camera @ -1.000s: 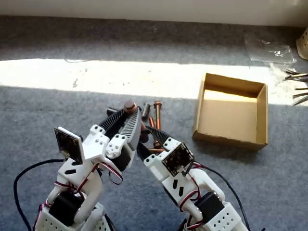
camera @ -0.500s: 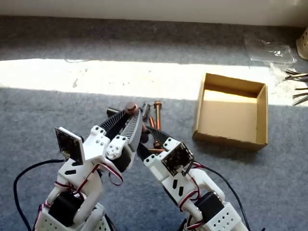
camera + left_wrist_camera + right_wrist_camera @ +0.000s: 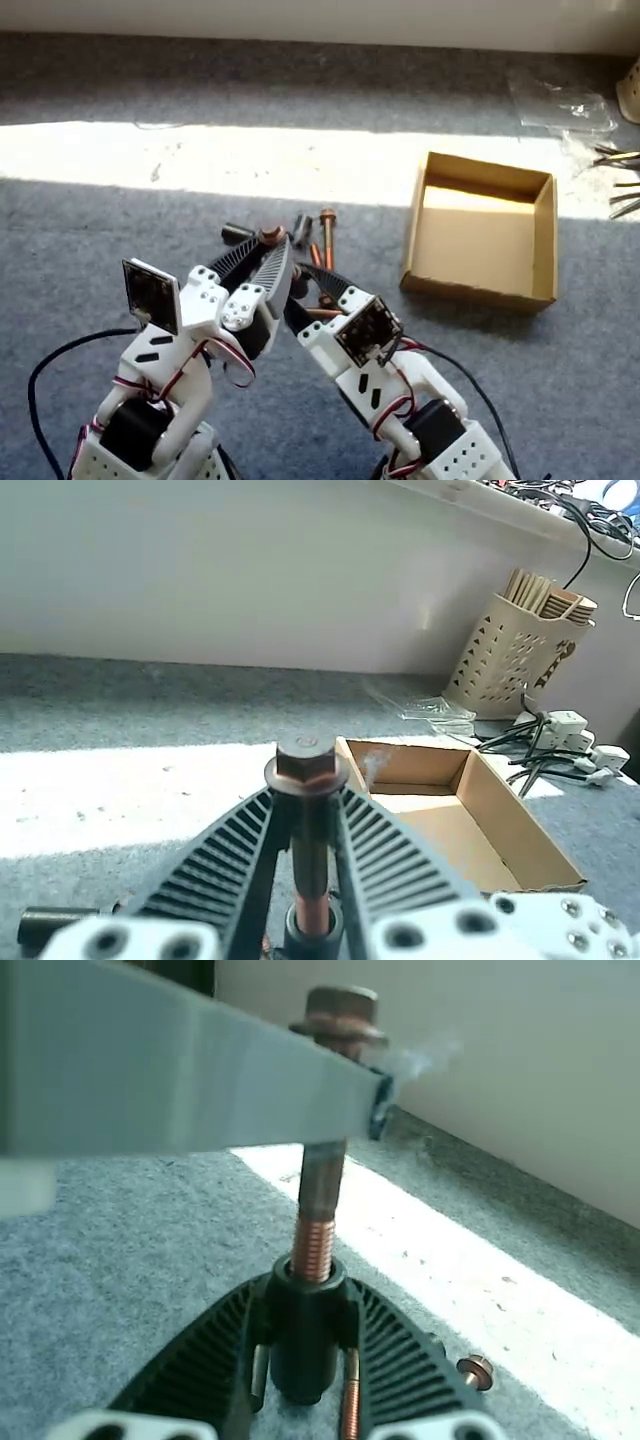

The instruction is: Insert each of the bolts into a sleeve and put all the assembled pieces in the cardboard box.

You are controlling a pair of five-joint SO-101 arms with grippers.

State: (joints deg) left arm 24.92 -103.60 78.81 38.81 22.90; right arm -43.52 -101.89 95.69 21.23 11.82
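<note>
- Grips a bolt [image 3: 306,770] just under its flanged head with the left claw [image 3: 309,808], clenched on it, shaft upright.
- Clamps a black sleeve [image 3: 303,1345] in the right claw [image 3: 305,1298], clenched on it, directly beneath the bolt.
- Reveals, from the right wrist, the copper thread entering the sleeve's mouth; from the left wrist, gives just the sleeve's rim, cut off at the picture's edge.
- Hides that joint from the high view behind both claws, met near the middle of the desk [image 3: 90,225], toward its front edge.
- Sets the cardboard box [image 3: 476,290] toward the desk's right edge, mouth up.
- Leaves loose bolts [image 3: 327,232] and loose sleeves [image 3: 237,234] lying just beyond the claws, partly covered, count hard to make out.
</note>
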